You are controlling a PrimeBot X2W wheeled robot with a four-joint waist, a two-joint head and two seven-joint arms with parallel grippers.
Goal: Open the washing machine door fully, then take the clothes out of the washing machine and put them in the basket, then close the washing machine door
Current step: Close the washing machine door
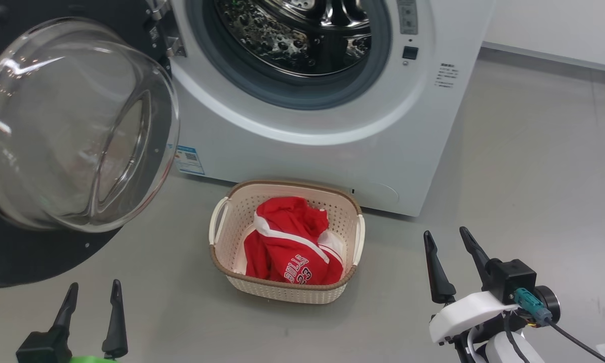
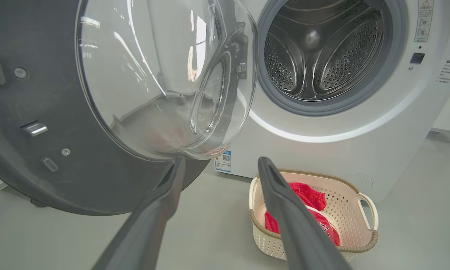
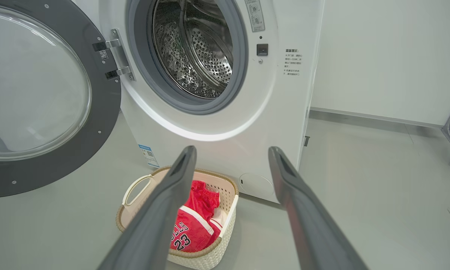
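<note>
1. Tools. The left gripper [image 1: 94, 286] and the right gripper [image 1: 446, 233] both hover over the floor [image 1: 509, 201]. Each has its fingers spread apart with nothing between them.
2. Clothes. The clothes [image 1: 292, 247] lie bunched inside the basket [image 1: 287, 185]. The basket stands on the floor just in front of the lower front edge of the washing machine [image 1: 333, 151].
3. Drum. As much of the drum [image 1: 292, 30] as we can see behind the grey gasket [image 1: 292, 93] holds no garment. We judge the unloading done and the closing step outstanding.
4. Door position. The washing machine door [image 1: 75, 126] stands swung wide to the left of the opening on its hinge [image 3: 114, 60]. Its glass bowl [image 2: 153, 75] bulges toward us.
5. Door handling. We judge the door rigid and fairly heavy.
   - It will move only in an arc about the hinge.
   - The glass bowl and the glossy black frame [image 3: 105, 112] look slippery, so a pinch is likely to slide.
   - We recommend bearing on the frame's free edge, opposite the hinge, and never on the glass.
6. Clothes handling. We judge the clothes soft, light and limp. They can be taken at any raised fold, and loose ends will trail.
7. Writing.
   - White lettering on the clothes reads "BULLS 23" [image 3: 182, 234].
   - A blue label [image 1: 189, 160] sits at the machine's lower left front corner. Its print is too small to read.
   - Printed lines [image 1: 446, 75] to the right of the opening are likewise not legible.
</note>
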